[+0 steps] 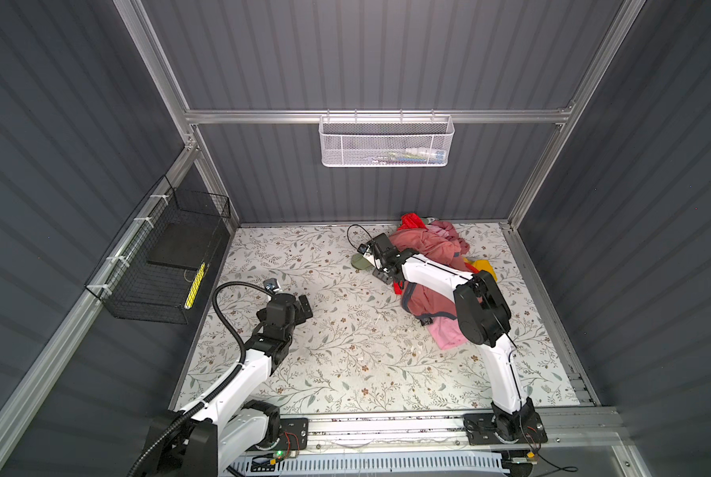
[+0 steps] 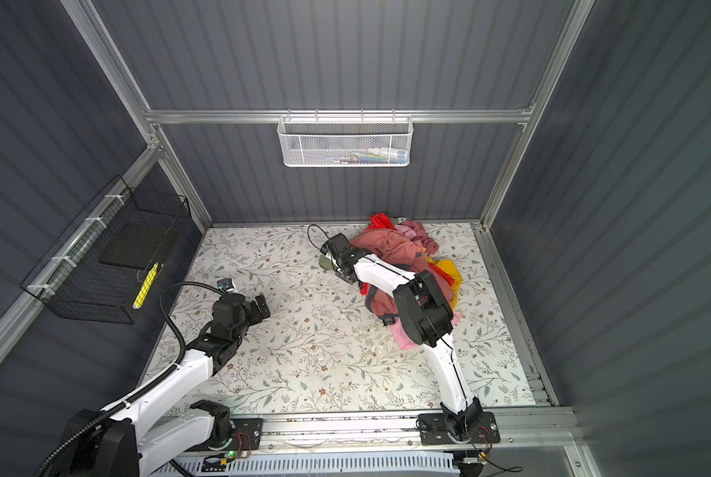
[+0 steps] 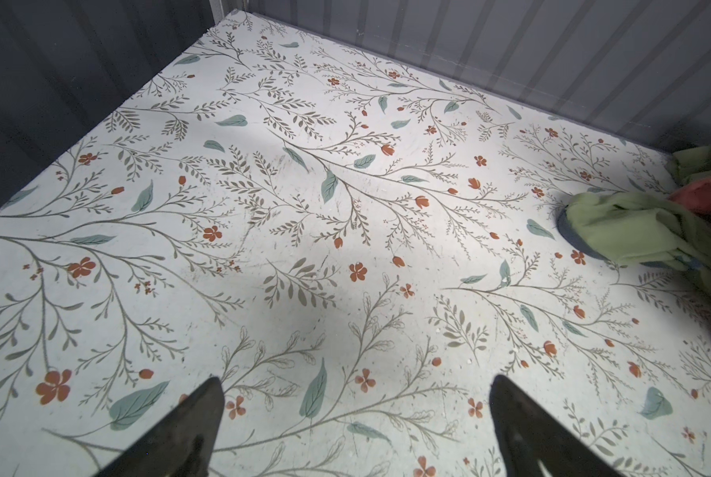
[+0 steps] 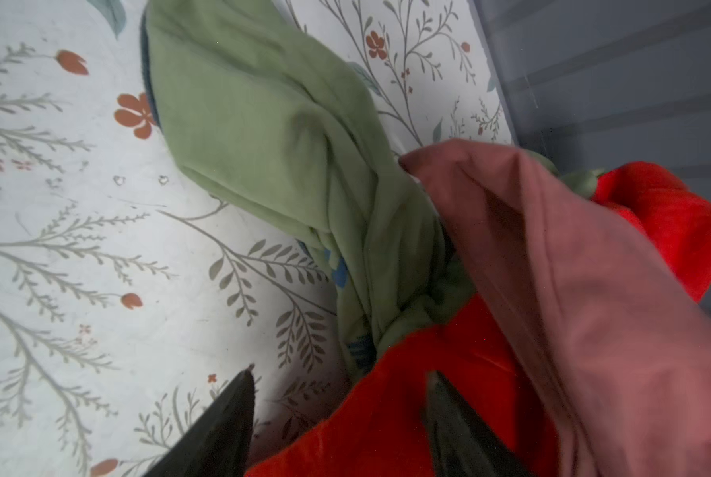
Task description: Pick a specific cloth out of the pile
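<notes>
Top views both show a floral-printed desk (image 1: 345,363) with the pile (image 1: 426,299) of mixed garments bunched toward 1 o'clock, against the back wall. A dusty-pink garment (image 1: 416,245) covers most of the heap. The cloth (image 1: 411,222), bright red, peeks out at the pile's 12 o'clock rim. It appears again at the 9 o'clock side, where the right wrist view finds the cloth (image 4: 387,413) tucked under pink folds, beside a twisted olive-green garment (image 4: 263,124). The right end effector (image 4: 340,373) stands there with jaws apart, straddling the red edge, one finger over the desk and one over the fabric; no pinch is visible. The left end effector (image 3: 357,379) hovers wide open above bare desk near 9 o'clock, well apart from the heap. On this evidence the reach looks done, while grasping, freeing and lifting the cloth clear remain.
</notes>
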Available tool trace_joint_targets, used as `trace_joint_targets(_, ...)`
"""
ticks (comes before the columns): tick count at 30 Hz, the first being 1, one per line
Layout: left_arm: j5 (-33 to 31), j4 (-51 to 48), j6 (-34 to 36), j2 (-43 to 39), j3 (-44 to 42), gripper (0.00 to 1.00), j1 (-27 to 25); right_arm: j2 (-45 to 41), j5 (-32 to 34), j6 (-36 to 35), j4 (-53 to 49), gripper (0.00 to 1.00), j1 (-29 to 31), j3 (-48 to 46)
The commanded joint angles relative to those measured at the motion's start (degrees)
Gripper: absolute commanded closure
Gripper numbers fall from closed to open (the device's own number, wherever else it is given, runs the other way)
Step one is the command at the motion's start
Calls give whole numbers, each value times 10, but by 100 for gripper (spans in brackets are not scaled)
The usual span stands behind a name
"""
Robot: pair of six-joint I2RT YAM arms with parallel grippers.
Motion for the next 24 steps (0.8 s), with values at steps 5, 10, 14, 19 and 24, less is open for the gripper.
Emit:
trace_joint_targets(5, 2, -13, -5, -1, -3, 0, -1, -40, 55, 39, -29, 36, 9, -31)
trace_joint_targets(10, 4, -12, -8, 0, -4, 0, -1, -35, 57, 51, -33, 38, 3, -40)
trace_joint_targets(14, 4, -15, -9, -7, -6, 0, -1, -14, 46, 54, -46, 43, -6, -28)
trace_joint_targets(19, 5, -19, -13, -12, -8, 0, -1, -2, 36, 58, -54, 56, -14, -21)
trace_joint_targets(24, 7, -19, -17, -12, -10, 0, -1, 0, 35, 64, -52, 74, -16, -29)
